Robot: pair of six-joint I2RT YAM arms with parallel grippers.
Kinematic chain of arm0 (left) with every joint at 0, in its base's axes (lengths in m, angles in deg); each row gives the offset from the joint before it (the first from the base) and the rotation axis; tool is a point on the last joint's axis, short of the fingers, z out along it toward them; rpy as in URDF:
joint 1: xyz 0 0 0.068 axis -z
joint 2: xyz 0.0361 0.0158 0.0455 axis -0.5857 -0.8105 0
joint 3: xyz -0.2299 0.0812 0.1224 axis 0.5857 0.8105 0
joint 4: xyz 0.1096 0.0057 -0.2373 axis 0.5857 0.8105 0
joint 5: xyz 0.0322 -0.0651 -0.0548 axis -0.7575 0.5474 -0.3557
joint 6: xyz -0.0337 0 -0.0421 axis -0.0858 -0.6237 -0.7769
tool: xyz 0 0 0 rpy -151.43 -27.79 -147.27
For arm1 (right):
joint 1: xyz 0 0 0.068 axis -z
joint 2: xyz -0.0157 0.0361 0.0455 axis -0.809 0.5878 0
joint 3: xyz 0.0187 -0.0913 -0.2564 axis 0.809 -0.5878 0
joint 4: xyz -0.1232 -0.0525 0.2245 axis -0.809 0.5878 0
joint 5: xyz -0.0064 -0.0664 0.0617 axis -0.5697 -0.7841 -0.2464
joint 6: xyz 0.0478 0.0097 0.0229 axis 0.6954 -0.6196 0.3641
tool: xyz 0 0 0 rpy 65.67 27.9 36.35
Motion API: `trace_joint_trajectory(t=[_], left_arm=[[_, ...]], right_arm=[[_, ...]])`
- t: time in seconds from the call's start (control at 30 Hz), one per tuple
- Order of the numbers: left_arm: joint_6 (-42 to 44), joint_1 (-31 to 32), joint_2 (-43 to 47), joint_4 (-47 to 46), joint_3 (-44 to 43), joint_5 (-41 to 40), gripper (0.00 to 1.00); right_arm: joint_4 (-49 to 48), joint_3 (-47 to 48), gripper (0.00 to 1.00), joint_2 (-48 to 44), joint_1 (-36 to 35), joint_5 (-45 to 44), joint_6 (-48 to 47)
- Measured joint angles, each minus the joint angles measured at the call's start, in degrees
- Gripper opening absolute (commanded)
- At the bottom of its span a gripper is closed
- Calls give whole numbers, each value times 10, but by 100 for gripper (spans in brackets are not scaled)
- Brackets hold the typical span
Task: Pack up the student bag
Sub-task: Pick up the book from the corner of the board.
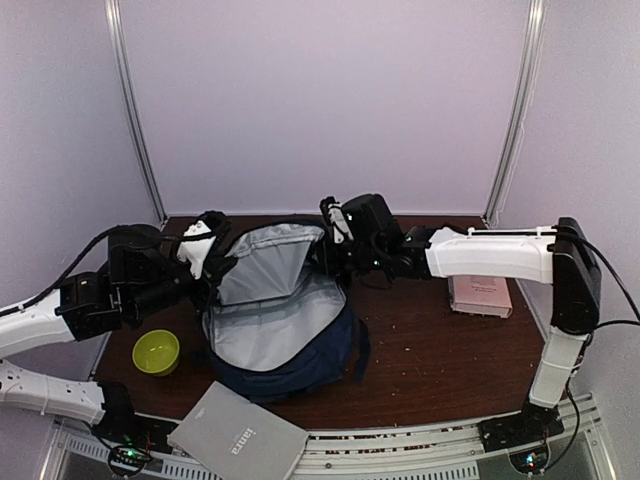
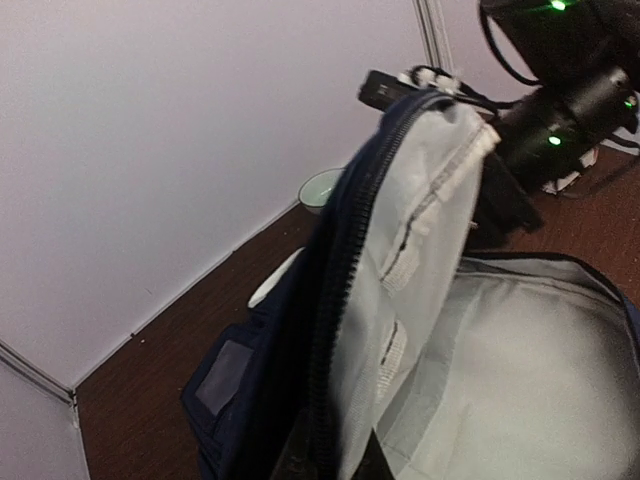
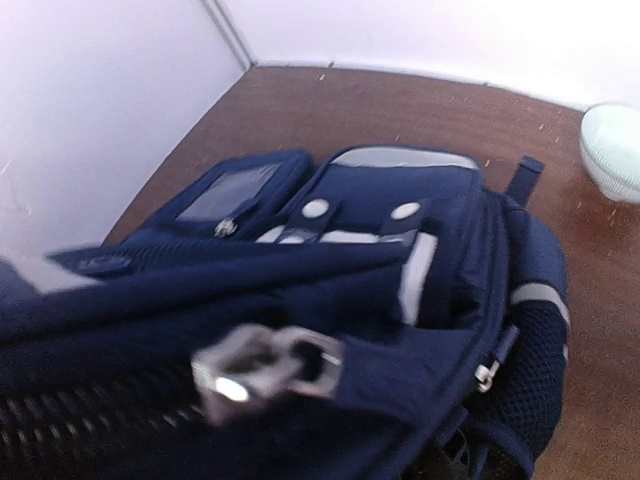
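left claw is closed, pinching the left rim of the bag and holding that edge up. right claw sits against the bag's far right rim; whether its jaws are parted or gripping cannot be told, since neither view shows the fingers clearly.

the bag lies in the middle of the table, mouth wide open and facing up, grey lining showing. its near edge stops short of the table's front edge. to its left a green bowl stands close by, near the left wall. a grey book lies just in front of the bag and overhangs the front edge. a pink box lies under the right arm, apart from the bag, with bare wood between them and in front of it.

the left wrist view shows what the top one does not: the zip edge standing upright, and stitched pockets in the lining. the right wrist view shows the bag's outside: navy pockets, white patches, and a blurred metal zip pull close to the lens, with a second, pale bowl past the bag.
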Motion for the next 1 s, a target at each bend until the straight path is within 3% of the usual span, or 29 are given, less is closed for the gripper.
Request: trace_joint_trajectory(t=[0.1, 0.2, 0.4, 0.63, 0.7, 0.77, 0.87, 1.0], left_arm=[[-12, 4, -32, -34, 1, 18, 0], [-18, 8, -60, -83, 13, 23, 0], [-53, 15, -167, -159, 17, 24, 0], [-111, 17, -270, -190, -12, 27, 0], [-119, 16, -277, -200, -14, 27, 0], [-126, 16, -279, -204, -14, 28, 0], [-132, 16, -281, -206, -14, 32, 0], [-134, 16, -280, -205, -14, 35, 0]], right_arm=[[28, 92, 38, 50, 34, -2, -10], [59, 108, 42, 47, 42, -16, -30], [115, -48, 55, -109, 41, -51, -64], [163, -191, 62, -322, 63, -64, -60], [174, -236, 80, -369, 100, -74, -49], [197, -267, 84, -393, 153, -122, -43], [238, -261, 87, -360, 198, -227, -49], [300, -167, 94, -217, 209, -340, -67]])
